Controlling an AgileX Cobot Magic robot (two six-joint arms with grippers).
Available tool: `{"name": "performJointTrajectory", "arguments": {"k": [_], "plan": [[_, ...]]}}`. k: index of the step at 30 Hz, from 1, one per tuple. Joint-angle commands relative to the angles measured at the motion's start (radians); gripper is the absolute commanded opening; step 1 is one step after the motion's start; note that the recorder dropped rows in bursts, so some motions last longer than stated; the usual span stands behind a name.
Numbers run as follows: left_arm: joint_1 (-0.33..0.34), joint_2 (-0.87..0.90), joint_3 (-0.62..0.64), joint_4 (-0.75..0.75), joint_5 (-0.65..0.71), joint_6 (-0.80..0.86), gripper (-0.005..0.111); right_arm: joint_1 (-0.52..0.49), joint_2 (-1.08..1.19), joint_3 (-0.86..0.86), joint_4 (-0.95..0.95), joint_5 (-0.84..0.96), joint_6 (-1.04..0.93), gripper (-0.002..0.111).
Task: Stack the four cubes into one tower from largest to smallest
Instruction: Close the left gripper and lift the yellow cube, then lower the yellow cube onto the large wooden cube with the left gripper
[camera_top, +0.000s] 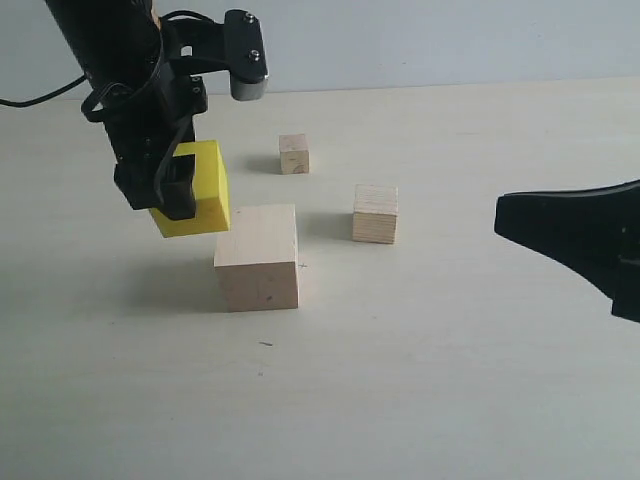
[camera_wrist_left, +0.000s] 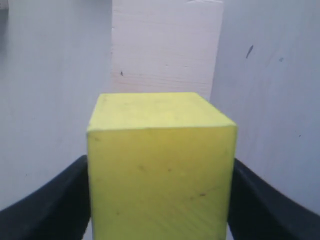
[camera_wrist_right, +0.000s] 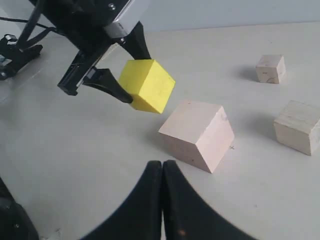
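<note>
My left gripper (camera_top: 190, 190) is shut on the yellow cube (camera_top: 198, 190), holding it in the air just left of and slightly above the large pale wood cube (camera_top: 258, 256). In the left wrist view the yellow cube (camera_wrist_left: 161, 165) fills the space between the black fingers (camera_wrist_left: 45, 205), with the large cube (camera_wrist_left: 166, 47) beyond it. The medium layered-edge cube (camera_top: 375, 213) and the small cube (camera_top: 294, 154) sit apart on the table. My right gripper (camera_wrist_right: 162, 165) is shut and empty, hovering at the right (camera_top: 510, 222). It sees the yellow cube (camera_wrist_right: 148, 85) and large cube (camera_wrist_right: 198, 134).
The pale table (camera_top: 450, 380) stretches wide around the cubes. A black cable (camera_top: 40, 98) runs from the far left to the left arm's wrist.
</note>
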Motion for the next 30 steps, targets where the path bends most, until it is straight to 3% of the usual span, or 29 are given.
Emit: {"name": "performJointTrajectory", "arguments": {"k": [1,10,16,22,30], "plan": [[0.005,0.006,-0.013,0.0,0.004,0.072,0.0,0.003,0.001,-0.007,0.0,-0.032,0.0,0.0],[0.005,0.054,-0.016,0.018,0.004,0.105,0.0,0.003,0.001,-0.007,0.0,-0.037,0.0,0.0],[0.005,0.115,-0.095,0.013,0.004,0.105,0.0,0.003,0.001,-0.007,0.0,-0.039,0.0,0.0],[0.005,0.147,-0.179,-0.046,0.004,0.109,0.0,0.003,0.001,-0.007,0.0,-0.041,-0.016,0.0],[0.003,0.19,-0.184,-0.097,0.004,0.133,0.0,0.003,0.001,-0.007,0.0,-0.026,-0.017,0.0]]}}
